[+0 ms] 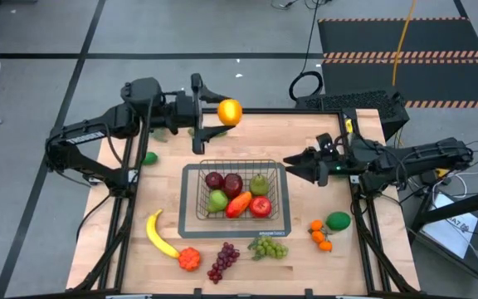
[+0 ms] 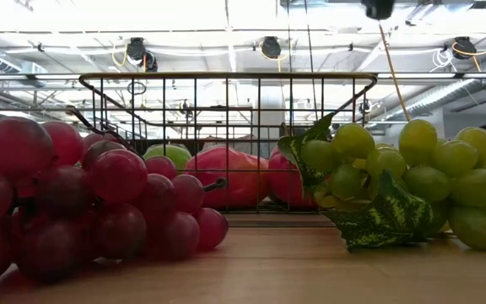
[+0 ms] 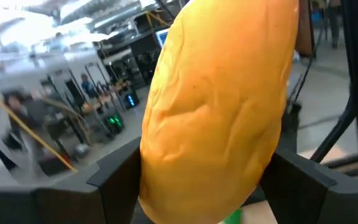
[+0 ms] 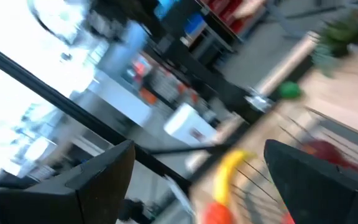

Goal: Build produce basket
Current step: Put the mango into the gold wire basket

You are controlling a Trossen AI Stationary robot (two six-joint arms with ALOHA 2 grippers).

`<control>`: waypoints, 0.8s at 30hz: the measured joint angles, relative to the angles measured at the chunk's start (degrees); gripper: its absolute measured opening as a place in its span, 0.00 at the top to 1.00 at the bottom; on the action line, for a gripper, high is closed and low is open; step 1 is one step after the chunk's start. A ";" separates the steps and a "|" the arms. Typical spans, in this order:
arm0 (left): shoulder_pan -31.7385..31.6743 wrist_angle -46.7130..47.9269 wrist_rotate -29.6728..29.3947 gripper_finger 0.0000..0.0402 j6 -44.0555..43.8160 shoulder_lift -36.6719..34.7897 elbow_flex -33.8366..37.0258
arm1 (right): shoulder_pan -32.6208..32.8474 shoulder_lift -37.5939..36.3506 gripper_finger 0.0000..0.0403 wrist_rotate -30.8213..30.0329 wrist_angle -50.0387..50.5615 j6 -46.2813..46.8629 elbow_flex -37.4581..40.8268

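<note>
High view: the basket [image 1: 191, 226] is seen at frame centre on the wooden table [image 1: 106, 224]. Inside it are noted two dark red apples [image 1: 224, 182], a green pear [image 1: 259, 184], a second green pear [image 1: 217, 200], an orange-red piece [image 1: 239, 203] and a red apple [image 1: 260, 207]. The left pincer [image 1: 214, 112] is recorded in the upper middle of the frame, above the basket's far side, clenched on a yellow-orange fruit [image 1: 230, 112]. The right pincer [image 1: 293, 166] is held just right of the basket, jaws released, nothing between them. Along the lower edge are logged a banana [image 1: 159, 235], an orange knobbly piece [image 1: 189, 259], purple grapes [image 1: 222, 261] and green grapes [image 1: 267, 247]. At lower right, small orange pieces [image 1: 320, 235] and a green ball [image 1: 338, 221] are seen; a small green piece [image 1: 149, 158] lies at the left.

Low view: purple grapes fill the left foreground, green grapes the right; the basket's wire wall is seen between and behind them, with red and green produce inside.

Left wrist view: the yellow-orange fruit is seen gripped between the two dark fingers [image 3: 114, 180], filling the frame centre.

Right wrist view: blurred; the fingers [image 4: 89, 177] are seen spread, with nothing held.
</note>
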State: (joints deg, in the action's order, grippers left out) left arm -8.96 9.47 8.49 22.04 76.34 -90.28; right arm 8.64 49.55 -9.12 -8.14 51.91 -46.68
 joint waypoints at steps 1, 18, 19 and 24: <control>0.17 0.27 0.01 0.30 2.46 0.00 0.00 | 0.12 0.72 0.13 -0.13 -2.38 0.60 0.00; 5.12 3.31 -11.06 0.30 19.84 -0.80 0.02 | 0.60 13.96 0.13 -1.52 -20.09 1.42 0.00; 5.38 3.95 -11.99 0.30 18.80 -1.07 0.02 | 0.73 14.53 0.13 -1.59 -21.38 1.35 0.00; 6.13 9.39 -14.16 0.30 13.92 -2.32 -0.02 | 1.33 16.60 0.13 -4.72 -24.02 -0.05 -0.02</control>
State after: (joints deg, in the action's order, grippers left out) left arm -2.83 18.86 -5.67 35.96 74.02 -90.30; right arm 9.98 66.15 -13.84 -32.17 51.85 -46.70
